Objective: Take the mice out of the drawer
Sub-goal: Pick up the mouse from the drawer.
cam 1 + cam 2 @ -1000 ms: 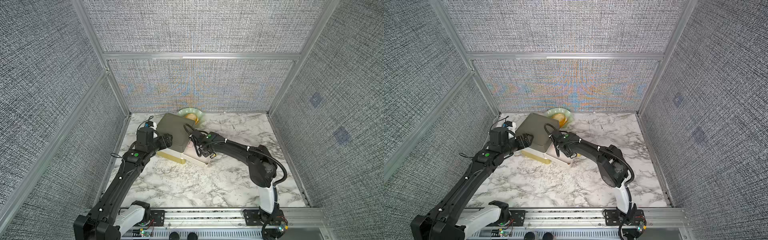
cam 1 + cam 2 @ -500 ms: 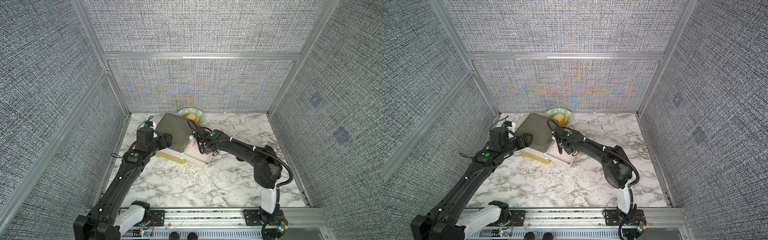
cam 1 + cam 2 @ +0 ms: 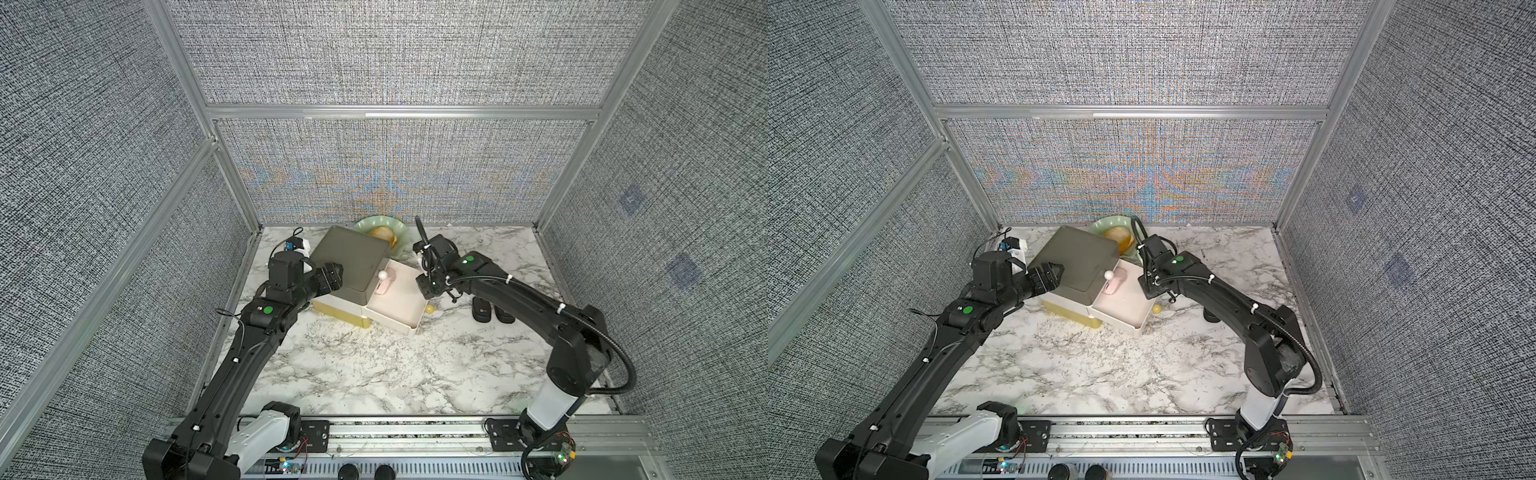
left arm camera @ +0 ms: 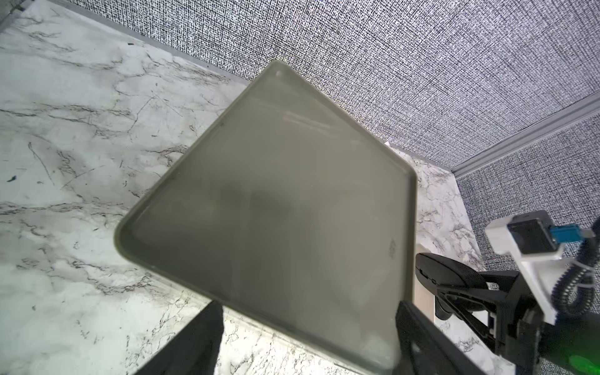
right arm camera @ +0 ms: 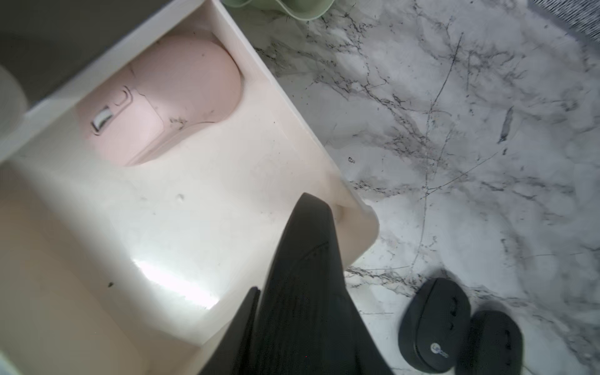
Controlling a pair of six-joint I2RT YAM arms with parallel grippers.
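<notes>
A pale pink mouse [image 3: 384, 279] [image 5: 168, 97] lies at the inner end of the open pale drawer [image 3: 395, 326] [image 5: 292, 130], by the cabinet front. My right gripper [image 3: 424, 286] hangs over the drawer's right rim, shut on a black mouse [image 4: 448, 274] [image 5: 305, 259] that fills the space between its jaws. Two more black mice [image 3: 482, 309] [image 5: 433, 324] lie side by side on the marble to the drawer's right. My left gripper [image 3: 332, 274] [image 4: 310, 308] stands open with its jaws apart over the near corner of the grey cabinet top [image 3: 349, 257] [image 4: 276, 211].
A green plate [image 3: 380, 228] with a bun stands behind the cabinet at the back wall. A yellow lower drawer [image 3: 340, 313] sticks out slightly beside the open one. A white knob [image 3: 381, 274] sits on the cabinet front. A yellow knob [image 3: 430, 309] shows by the open drawer's right corner.
My right gripper has closed on a black mouse and drawn back to the right, from the drawer's inner end to its right rim. The left arm has not moved.
</notes>
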